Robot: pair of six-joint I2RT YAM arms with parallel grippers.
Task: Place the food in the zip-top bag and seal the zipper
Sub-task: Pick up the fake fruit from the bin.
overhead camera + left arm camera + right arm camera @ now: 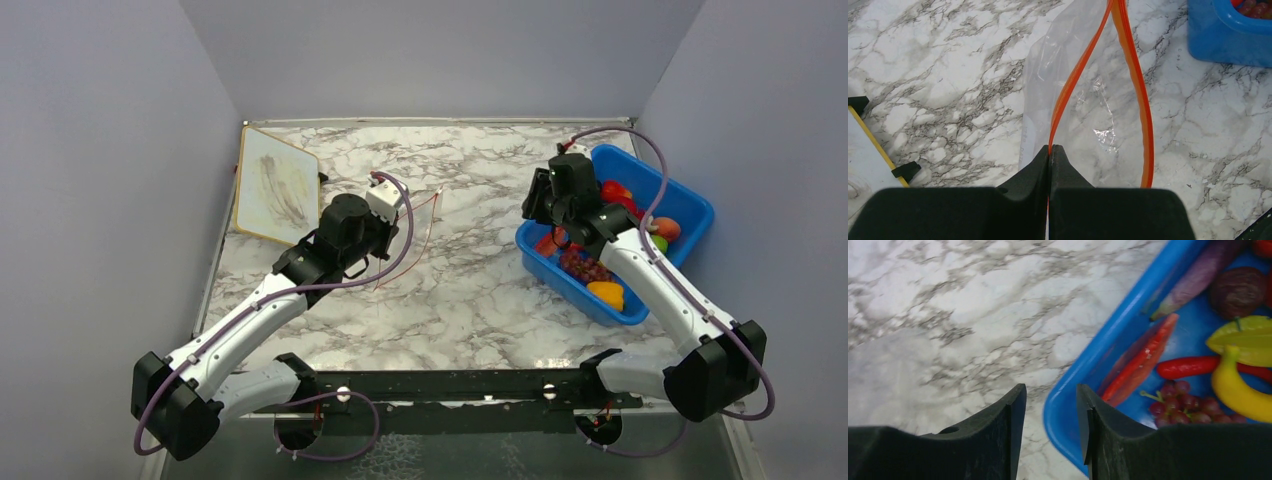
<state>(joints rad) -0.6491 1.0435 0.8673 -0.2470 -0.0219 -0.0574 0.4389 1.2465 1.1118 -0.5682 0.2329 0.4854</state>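
The clear zip-top bag is held up above the marble with its mouth open; in the top view it shows as thin orange lines. Its orange-red zipper runs in two parted strips. My left gripper is shut on the left strip and holds it up; it is left of centre in the top view. My right gripper is open and empty over the blue bin's near-left rim. The food lies in the bin: banana, red chili, grapes, eggplant.
The blue bin stands at the right by the wall, and its corner shows in the left wrist view. A yellow-edged whiteboard lies at the back left. Grey walls close in three sides.
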